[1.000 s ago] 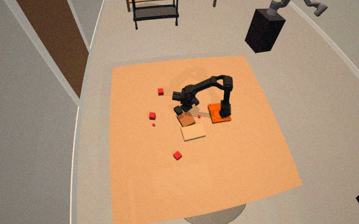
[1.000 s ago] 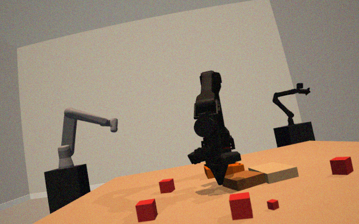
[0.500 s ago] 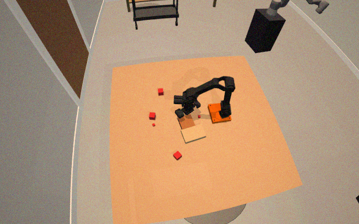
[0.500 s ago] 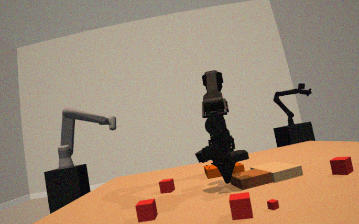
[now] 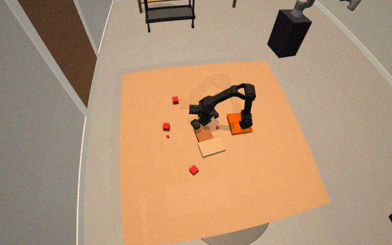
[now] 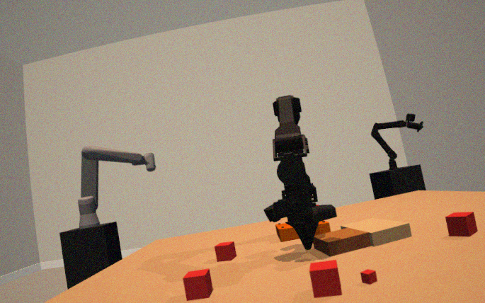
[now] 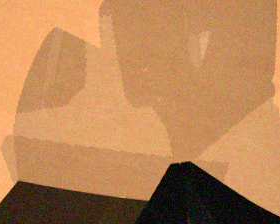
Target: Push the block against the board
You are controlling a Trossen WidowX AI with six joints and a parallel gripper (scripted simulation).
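Observation:
The brown square block [image 5: 204, 135] [image 6: 343, 236] lies flat on the table, and its dark side shows at the bottom left of the wrist view [image 7: 66, 207]. The pale tan board [image 5: 212, 147] [image 6: 391, 232] lies flat beside it. One side of the block appears to meet a long side of the board, with no clear gap. Their edges at the left in the top view look about even. My gripper [image 6: 308, 248] [image 7: 180, 172] is shut and empty, its tip low by the block's side away from the board. Contact with the block cannot be made out.
Red cubes [image 5: 175, 100] [image 5: 166, 126] [image 5: 193, 170] [image 6: 325, 278] [image 6: 461, 224] lie around the pair. A small red cube [image 5: 167, 136] [image 6: 368, 276] is at the left, another [image 5: 217, 127] between block and orange base plate [image 5: 235, 128] [image 6: 287, 233].

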